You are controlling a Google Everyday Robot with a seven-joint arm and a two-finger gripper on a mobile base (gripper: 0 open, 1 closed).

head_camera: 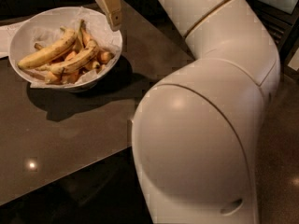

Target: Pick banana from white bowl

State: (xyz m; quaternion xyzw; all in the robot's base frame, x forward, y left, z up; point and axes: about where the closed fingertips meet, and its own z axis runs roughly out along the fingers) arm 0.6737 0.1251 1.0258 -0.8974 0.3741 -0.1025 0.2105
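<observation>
The tool [109,7] hangs above the far right rim of the white bowl [15,45], its tan tip just over the crinkled paper lining and touching no fruit; whether it is spread or pressed together cannot be told, since its upper part is cut off by the top edge. The banana [74,61], speckled and brown-patched, lies across the middle of the bowl, just beside a longer, cleaner yellow banana [46,54] on its far side. Small orange fruits [105,56] sit around them. The bowl stands on the dark worktop [74,125]. The robot's cream arm [201,125] fills the right side of the view
</observation>
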